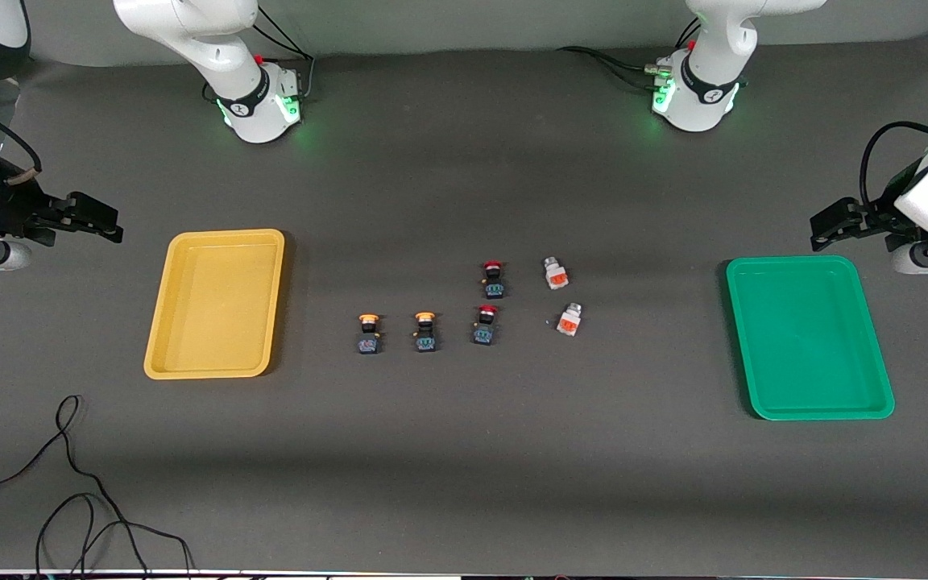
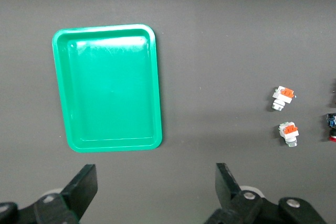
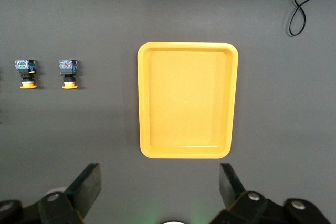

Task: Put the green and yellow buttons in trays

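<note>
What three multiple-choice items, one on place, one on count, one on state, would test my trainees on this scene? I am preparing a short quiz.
1. The two white-and-orange buttons lie nearest which tray?
A. the green tray
B. the yellow tray
C. neither

2. How many red-capped buttons are on the table?
A. one
B. two
C. four

3. How is the left gripper?
A. shut on a button
B. open, holding nothing
C. resting in a tray

Key: 1 A, they sit toward the left arm's end; 2 B, two show in the front view; 3 B, its fingers stand apart.

Both arms wait, raised at the table's ends.
Left gripper (image 1: 822, 229) and right gripper (image 1: 105, 225) hang with jaws spread wide, holding nothing.
</note>
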Controlling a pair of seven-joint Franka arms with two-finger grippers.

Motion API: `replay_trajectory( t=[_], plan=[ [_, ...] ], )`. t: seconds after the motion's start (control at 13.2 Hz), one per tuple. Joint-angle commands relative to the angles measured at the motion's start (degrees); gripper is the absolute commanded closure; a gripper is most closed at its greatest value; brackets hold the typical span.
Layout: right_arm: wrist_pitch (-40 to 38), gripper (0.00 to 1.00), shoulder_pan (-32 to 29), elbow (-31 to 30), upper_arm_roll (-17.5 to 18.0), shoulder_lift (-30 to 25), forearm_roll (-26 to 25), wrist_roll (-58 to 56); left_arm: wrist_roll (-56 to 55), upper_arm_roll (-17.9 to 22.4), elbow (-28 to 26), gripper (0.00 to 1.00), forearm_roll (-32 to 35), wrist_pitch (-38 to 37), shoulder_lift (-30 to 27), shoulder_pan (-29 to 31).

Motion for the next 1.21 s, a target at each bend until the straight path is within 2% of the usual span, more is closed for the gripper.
replay_trajectory(
  t=[0.0, 0.83, 0.98, 1.14],
  plan=[
    [-0.87, 0.00, 0.00, 0.94, 0.34, 0.30, -0.60, 1.51, 0.53, 0.06, -0.68, 0.00, 0.10, -0.80, -1.18, 0.09],
    [-0.96, 0.00, 0.00, 0.94, 0.25, 0.21, -0.69, 1.51, -0.35, -0.38, -1.47, 0.00, 0.27, -1.07, -1.35, -0.87],
    [-0.96, 0.00, -0.09, 0.94, 0.16, 0.21, -0.69, 1.51, -2.62, -0.99, -4.18, 0.00, -0.25, -0.02, -2.58, -3.24],
    [-1.92, 0.00, -0.53, 1.03, 0.16, 0.21, -0.69, 1.51, -10.34, -1.61, -6.22, 0.00, -0.25, 0.25, -3.20, -8.76]
  ],
)
